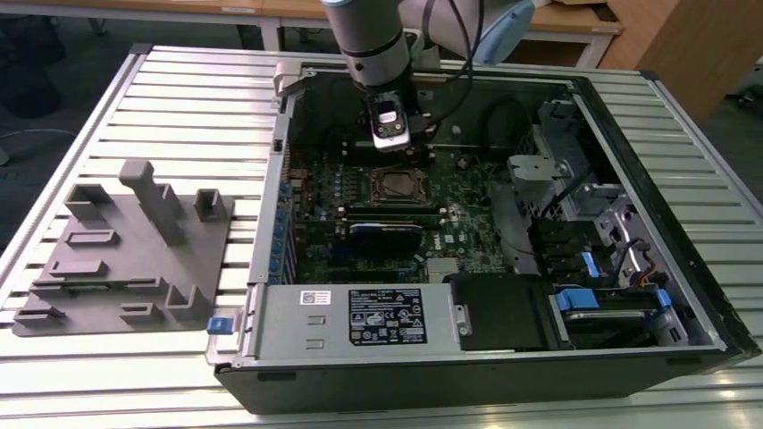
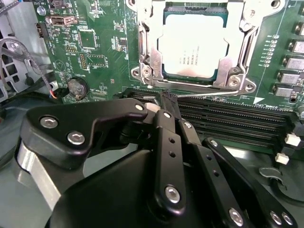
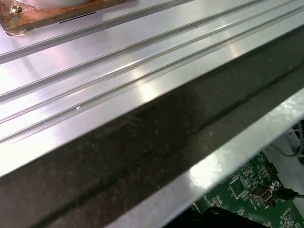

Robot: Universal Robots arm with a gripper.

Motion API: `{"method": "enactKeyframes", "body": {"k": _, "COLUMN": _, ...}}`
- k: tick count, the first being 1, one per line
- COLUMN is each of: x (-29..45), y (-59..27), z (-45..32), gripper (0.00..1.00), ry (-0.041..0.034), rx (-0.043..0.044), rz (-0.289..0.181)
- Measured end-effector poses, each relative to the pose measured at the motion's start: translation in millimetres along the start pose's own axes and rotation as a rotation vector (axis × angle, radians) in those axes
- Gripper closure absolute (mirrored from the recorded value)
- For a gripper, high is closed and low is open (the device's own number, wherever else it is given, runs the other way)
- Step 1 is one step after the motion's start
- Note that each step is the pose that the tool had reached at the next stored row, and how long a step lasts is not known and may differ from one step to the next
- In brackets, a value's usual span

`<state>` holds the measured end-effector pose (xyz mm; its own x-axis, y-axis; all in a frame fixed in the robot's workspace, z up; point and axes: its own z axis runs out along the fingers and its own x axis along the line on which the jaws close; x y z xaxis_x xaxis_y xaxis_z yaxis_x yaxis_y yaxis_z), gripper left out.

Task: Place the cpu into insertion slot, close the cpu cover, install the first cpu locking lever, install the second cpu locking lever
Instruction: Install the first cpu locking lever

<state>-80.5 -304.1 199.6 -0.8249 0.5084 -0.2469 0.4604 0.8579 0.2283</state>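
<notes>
Well, your end effector (image 1: 391,136) hung low inside the open computer case (image 1: 477,390) on the counter (image 1: 179,98), just behind the socket (image 1: 396,186) as the exterior view showed it. In the second wrist view, its two fingers (image 2: 164,124) were pinched close together with nothing between them that I could see. The tip (image 2: 168,101) sat right by the thin wire lever (image 2: 204,94) that ran along the near edge of the socket. I could not tell if it touched the wire or was just beside it.

The chip (image 2: 192,45) lay flat in the socket, and the cover (image 2: 151,53) looked to be down around it. So the chip was in its place.

Here is what I think could have gone wrong. The tip was narrow and the wire was thin and smooth, so if you pushed a bit off the middle, the tip could have slid off the wire. Then it might have poked the green board (image 2: 95,47) or the long black slots (image 2: 228,118) just beside it, and small parts there could break.

If you pushed too hard, the wire could have bent. If the wire missed its hook, it could have sprung back up. Then the cover would be loose and the chip might not sit tight.
</notes>
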Motion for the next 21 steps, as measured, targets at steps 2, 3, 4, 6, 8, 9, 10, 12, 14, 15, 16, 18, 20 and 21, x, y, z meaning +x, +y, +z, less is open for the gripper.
{"method": "enactKeyframes", "body": {"k": 2, "x": 0.2, "y": -0.2, "z": 0.9, "gripper": 0.89, "ry": -0.0016, "rx": -0.0009, "rz": 0.0}}
{"method": "enactKeyframes", "body": {"k": 3, "x": 0.3, "y": -0.3, "z": 1.3, "gripper": 0.89, "ry": -0.0024, "rx": -0.0014, "rz": 0.0}}
{"method": "enactKeyframes", "body": {"k": 4, "x": 0.5, "y": -0.4, "z": 1.7, "gripper": 0.89, "ry": -0.0032, "rx": -0.0019, "rz": 0.0}}
{"method": "enactKeyframes", "body": {"k": 6, "x": 0.7, "y": -0.6, "z": 2.4, "gripper": 0.89, "ry": -0.0051, "rx": -0.0029, "rz": 0.0}}
{"method": "enactKeyframes", "body": {"k": 8, "x": 0.7, "y": -0.7, "z": 2.7, "gripper": 0.89, "ry": -0.006, "rx": -0.0034, "rz": -0.001}}
{"method": "enactKeyframes", "body": {"k": 9, "x": 0.8, "y": -0.7, "z": 2.8, "gripper": 0.89, "ry": -0.0065, "rx": -0.0037, "rz": -0.001}}
{"method": "enactKeyframes", "body": {"k": 10, "x": 0.9, "y": -0.7, "z": 2.9, "gripper": 0.89, "ry": -0.0068, "rx": -0.0039, "rz": -0.001}}
{"method": "enactKeyframes", "body": {"k": 12, "x": 1.2, "y": -0.5, "z": 3.1, "gripper": 0.89, "ry": -0.0075, "rx": -0.0049, "rz": 0.0}}
{"method": "enactKeyframes", "body": {"k": 14, "x": 1.6, "y": -0.4, "z": 3.2, "gripper": 0.89, "ry": -0.008, "rx": -0.0059, "rz": 0.0}}
{"method": "enactKeyframes", "body": {"k": 15, "x": 1.7, "y": -0.3, "z": 3.2, "gripper": 0.89, "ry": -0.008, "rx": -0.0066, "rz": 0.0}}
{"method": "enactKeyframes", "body": {"k": 16, "x": 1.9, "y": -0.3, "z": 3.3, "gripper": 0.89, "ry": -0.0082, "rx": -0.0074, "rz": 0.0}}
{"method": "enactKeyframes", "body": {"k": 18, "x": 2.4, "y": -0.2, "z": 3.3, "gripper": 0.89, "ry": -0.0085, "rx": -0.0087, "rz": 0.001}}
{"method": "enactKeyframes", "body": {"k": 20, "x": 2.7, "y": -0.4, "z": 3.7, "gripper": 0.89, "ry": -0.0096, "rx": -0.0095, "rz": 0.001}}
{"method": "enactKeyframes", "body": {"k": 21, "x": 2.9, "y": -0.5, "z": 4.0, "gripper": 0.89, "ry": -0.0106, "rx": -0.0095, "rz": 0.001}}
